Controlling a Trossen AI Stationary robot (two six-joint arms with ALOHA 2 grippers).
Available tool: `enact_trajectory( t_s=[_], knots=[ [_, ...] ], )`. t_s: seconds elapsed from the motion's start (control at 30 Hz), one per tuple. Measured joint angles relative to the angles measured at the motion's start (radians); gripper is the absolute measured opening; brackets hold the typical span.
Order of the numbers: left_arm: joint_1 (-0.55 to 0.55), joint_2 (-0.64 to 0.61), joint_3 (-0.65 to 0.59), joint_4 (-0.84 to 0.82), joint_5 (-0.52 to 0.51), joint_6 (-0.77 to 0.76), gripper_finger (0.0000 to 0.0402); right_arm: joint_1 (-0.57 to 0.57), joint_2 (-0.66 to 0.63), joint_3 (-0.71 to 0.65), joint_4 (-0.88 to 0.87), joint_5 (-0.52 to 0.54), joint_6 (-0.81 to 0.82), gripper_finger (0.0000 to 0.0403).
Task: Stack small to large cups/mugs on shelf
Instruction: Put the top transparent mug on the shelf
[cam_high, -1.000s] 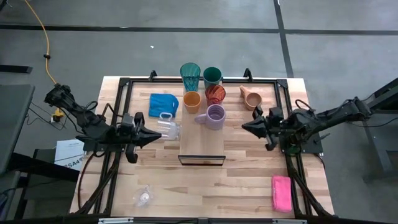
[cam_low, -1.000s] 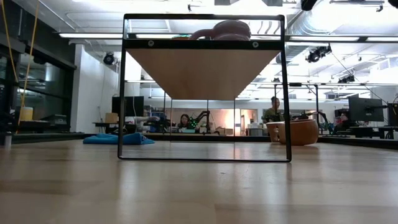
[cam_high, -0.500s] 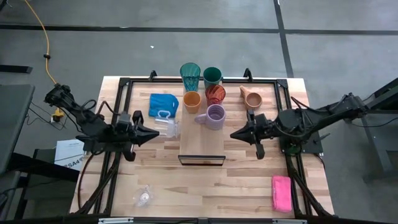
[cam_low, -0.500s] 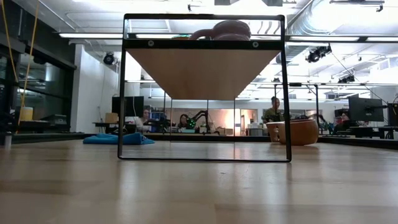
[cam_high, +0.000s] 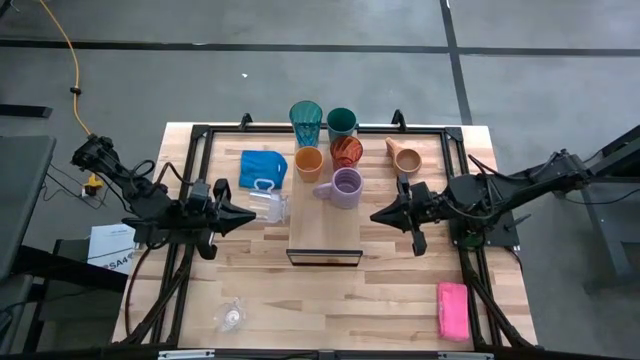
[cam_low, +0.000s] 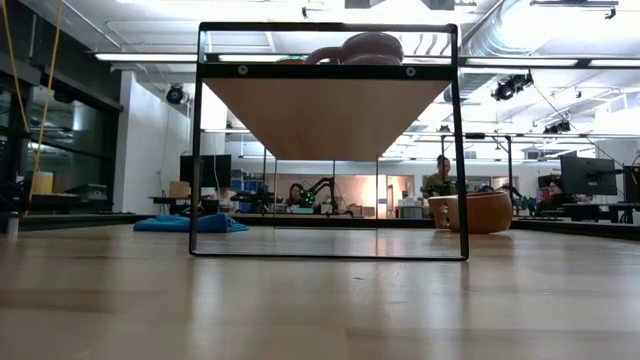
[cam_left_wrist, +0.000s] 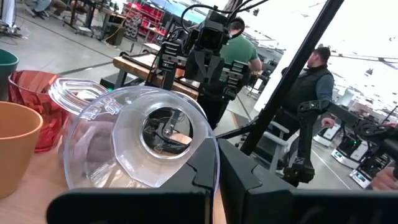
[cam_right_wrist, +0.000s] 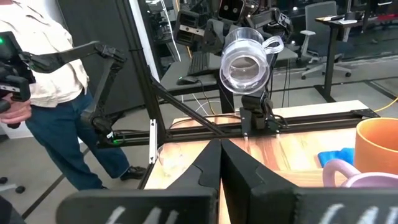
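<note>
My left gripper (cam_high: 250, 213) is shut on a clear glass mug (cam_high: 272, 206), held in the air left of the shelf (cam_high: 325, 238). The mug (cam_left_wrist: 124, 143) lies level, its handle (cam_left_wrist: 74, 94) toward the far side. My right gripper (cam_high: 376, 215) hovers shut and empty right of the shelf, pointing at the mug (cam_right_wrist: 245, 62). A lavender mug (cam_high: 346, 187) stands on the shelf. Orange (cam_high: 308, 162), red (cam_high: 346, 152), teal (cam_high: 306, 122) and dark green (cam_high: 341, 122) cups cluster at its far end. A tan mug (cam_high: 404, 156) stands upright on the table. My left gripper pinches the glass mug's wall at the end nearest to it (cam_left_wrist: 211, 150), the wall running in between the two fingers. The fingers come level from the table's left. The mug is lifted clear and sticks out sideways beyond the fingertips toward the shelf.
A blue cloth (cam_high: 262, 166) lies left of the cups. A second clear glass (cam_high: 231, 316) sits near the table's front left, and a pink sponge (cam_high: 452, 308) near the front right. People and other equipment show in the room beyond the table.
My right gripper has reached toward the table's left, closer to the shelf, and now stands still. It stayed shut. The left gripper and the glass mug have kept their place.
</note>
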Motion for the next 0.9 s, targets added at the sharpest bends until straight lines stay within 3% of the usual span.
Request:
enact_trajectory(
  t_s=[0.3,0.43,0.6,0.77,0.9],
  knots=[
    [0.000,0.000,0.001,0.002,-0.001,-0.011,0.0000,0.000,0.000,-0.001,0.000,0.000,0.002,0.0000],
    [0.010,0.038,0.070,-0.058,-0.011,-0.028,0.0000,-0.002,0.000,-0.001,0.000,0.000,0.002,0.0000],
    [0.093,0.171,0.289,-0.377,0.053,-0.091,0.0000,-0.003,0.000,-0.002,-0.003,0.000,-0.003,0.0000],
    [0.221,0.381,0.560,-0.834,0.161,-0.198,0.0000,-0.003,0.000,-0.002,-0.003,0.000,-0.004,0.0000],
    [0.318,0.544,0.729,-1.083,0.240,-0.226,0.0000,-0.003,0.000,-0.002,-0.003,0.000,-0.004,0.0000]
  ],
)
